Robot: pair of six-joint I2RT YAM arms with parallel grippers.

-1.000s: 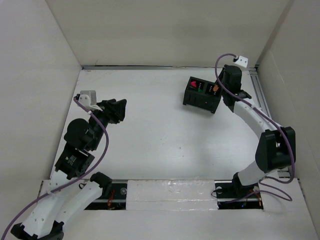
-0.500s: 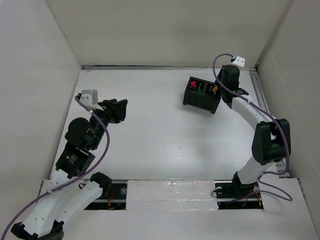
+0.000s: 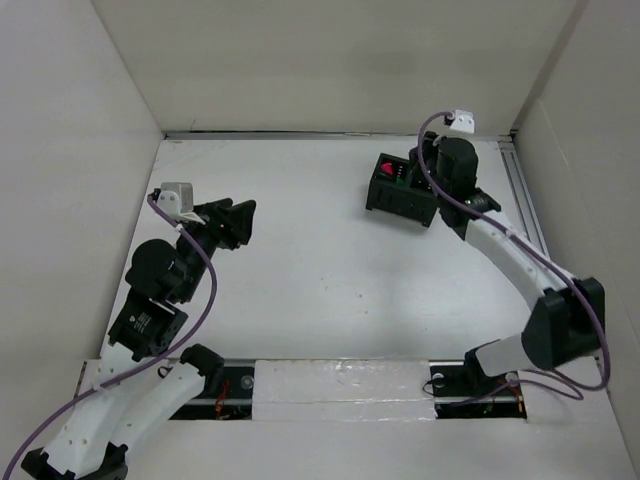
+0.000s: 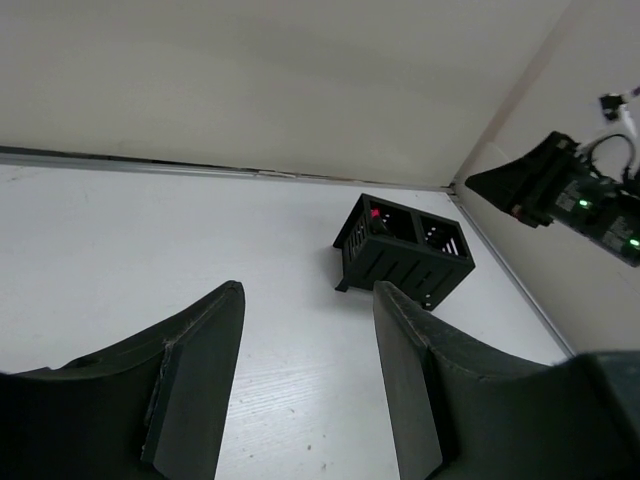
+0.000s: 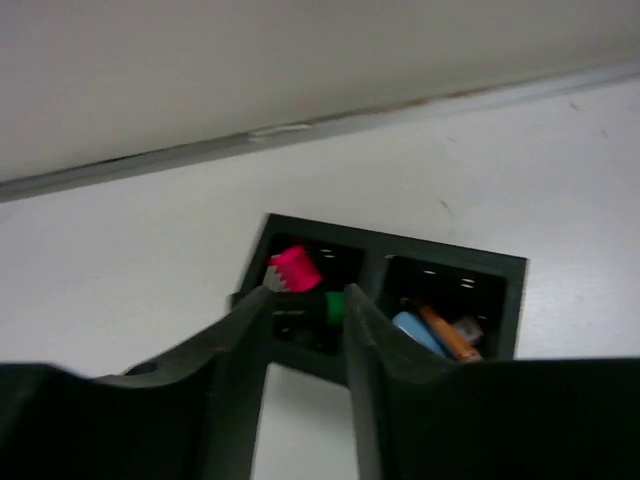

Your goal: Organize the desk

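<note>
The black holder (image 3: 401, 196) stands at the desk (image 3: 310, 275)'s far right; wall panels (image 3: 330, 60) hem three sides.

Boxed in on three sides by upright matte white panels: far panel (image 3: 330, 60), left panel (image 3: 60, 150), right panel (image 3: 600, 120). Floored by a flat matte white surface (image 3: 320, 290). Edged by a thin metal rail (image 3: 300, 133) at the far panel's foot and a second rail (image 3: 519, 180) along the right side. Lit softly and evenly, with only faint shadows.

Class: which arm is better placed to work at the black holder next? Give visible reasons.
Right. The right gripper hangs in the air near the black holder, fingers slightly apart and pointing towards it. The left gripper, also open, sits far across the desk on the left side.
</note>
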